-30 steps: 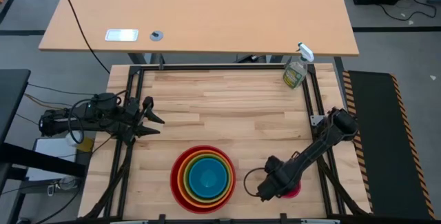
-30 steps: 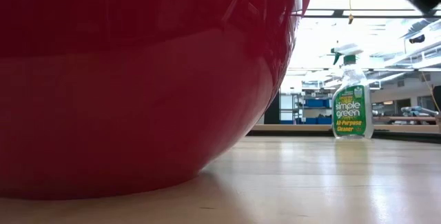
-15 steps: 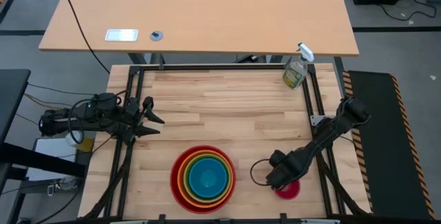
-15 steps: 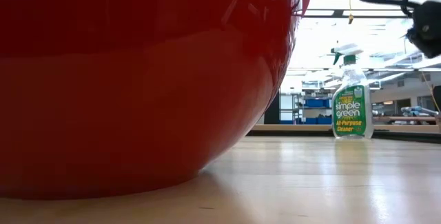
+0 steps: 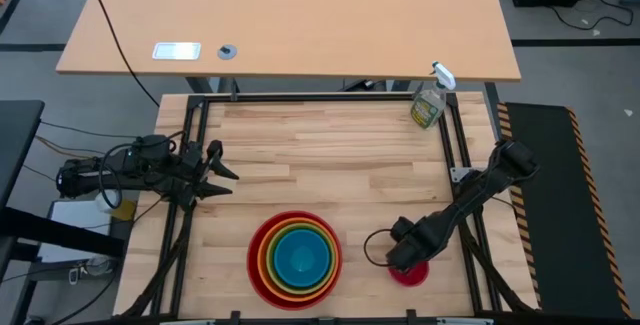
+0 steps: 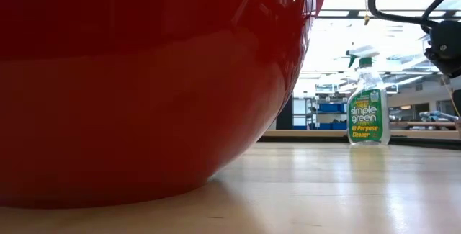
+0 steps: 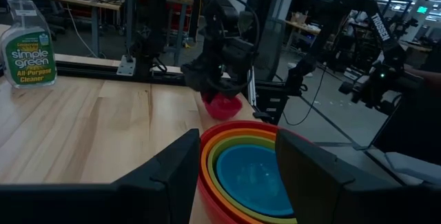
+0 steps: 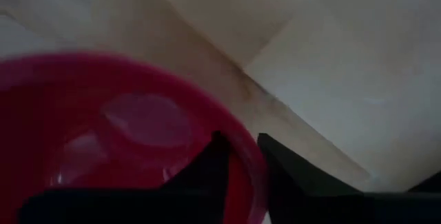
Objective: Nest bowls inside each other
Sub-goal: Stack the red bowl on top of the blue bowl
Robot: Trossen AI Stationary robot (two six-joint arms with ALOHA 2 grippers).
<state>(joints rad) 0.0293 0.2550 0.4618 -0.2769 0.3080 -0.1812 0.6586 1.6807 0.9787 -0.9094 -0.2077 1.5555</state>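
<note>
Four bowls sit nested near the table's front edge: red (image 5: 262, 270) outermost, then orange, lime green and blue (image 5: 297, 258) inside. The red wall (image 6: 144, 83) fills the left and middle of the low view. The small pink bowl (image 5: 412, 274) stands on the table to the stack's right. My right gripper (image 5: 402, 263) points down over its left rim and is shut on it. My left gripper (image 5: 230, 183) waits open at the table's left edge, level, holding nothing; its fingers (image 7: 172, 176) frame the stack (image 7: 251, 172). My right gripper pinches the pink bowl's rim (image 8: 253, 160), one finger (image 8: 207, 172) inside the bowl and the other (image 8: 293, 176) outside its wall. The fingers come from above, pointing steeply down. The bowl (image 7: 224, 107) sits upright with its base on the table.
A green spray bottle (image 5: 428, 103) stands at the table's far right corner, also seen in the low view (image 6: 367, 111). Black frame rails (image 5: 460, 165) run along the table's left and right sides. Bare wood (image 5: 320, 155) lies between the stack and the far edge.
My right gripper has tipped more steeply downward and come down over the pink bowl, its wrist swinging toward the table's right edge. More of the pink bowl now shows beside the gripper.
</note>
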